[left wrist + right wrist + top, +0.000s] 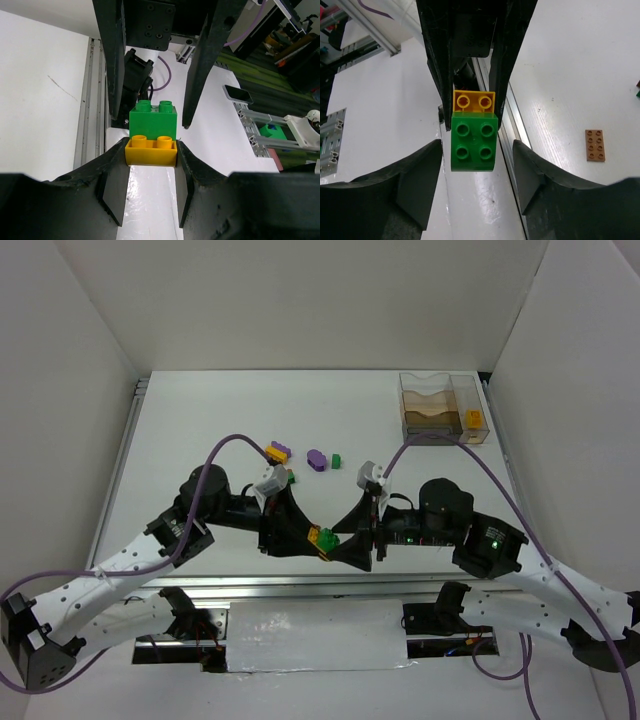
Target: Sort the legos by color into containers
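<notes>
The white table [200,430] fills the top view. My left arm [120,565] comes in from 8 o'clock and my right arm [570,590] from 4 o'clock, and they meet near the table's front edge. The box [428,418] sits at 1 o'clock from that meeting point, well apart from both grippers. It is clear with a tan base, and 1 orange brick [474,420] lies in its narrow right compartment.

My left gripper [150,162] is clamped on the yellow brick [151,154], a finger pressed to each side. The green brick [152,117] is stacked on the yellow one, covering part of it and leaving 2 yellow studs bare. My right gripper [476,147] faces the left one head-on. Its jaws stand apart, 1 on each side of the green brick with a slim gap at both, so it grips nothing.

Loose bricks lie on the table at 12 o'clock of the grippers: a purple-yellow pair [278,451], a purple brick [317,459] at its 3 o'clock, a small green brick [336,460] just beside that, and a half-hidden green brick [291,478] by my left wrist. My right wrist view also shows a flat brown plate [595,145] on the table at 3 o'clock of the held pair.
</notes>
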